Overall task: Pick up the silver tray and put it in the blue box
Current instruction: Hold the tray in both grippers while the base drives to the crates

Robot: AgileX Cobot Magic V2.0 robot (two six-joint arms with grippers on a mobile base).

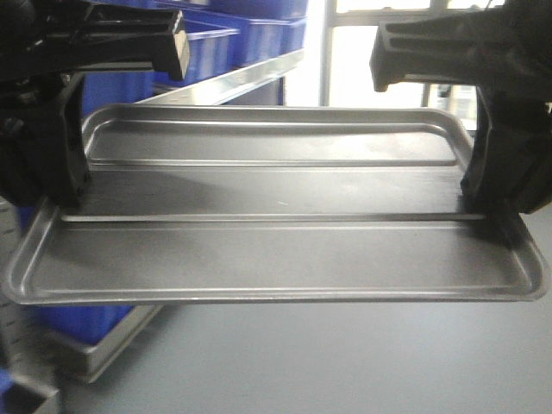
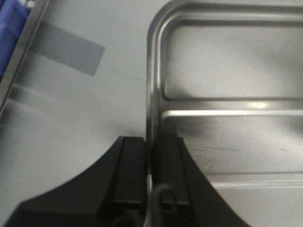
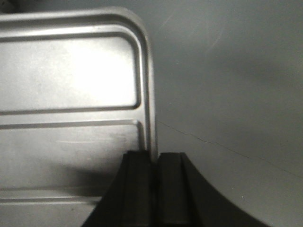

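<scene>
The silver tray fills the front view, level and lifted above the grey surface, its two long ridges running left to right. My left gripper is shut on the rim of its left short side. The left wrist view shows the tray with that gripper pinching the rim, one finger inside and one outside. My right gripper is shut on the right short side. In the right wrist view the tray has its rim clamped in the gripper. A blue box shows under the tray's left front corner.
More blue bins are stacked on a shelf at the back left. A grey metal shelf sits under the lower blue box. A bright window lies behind the tray. A grey tape patch marks the surface on the left.
</scene>
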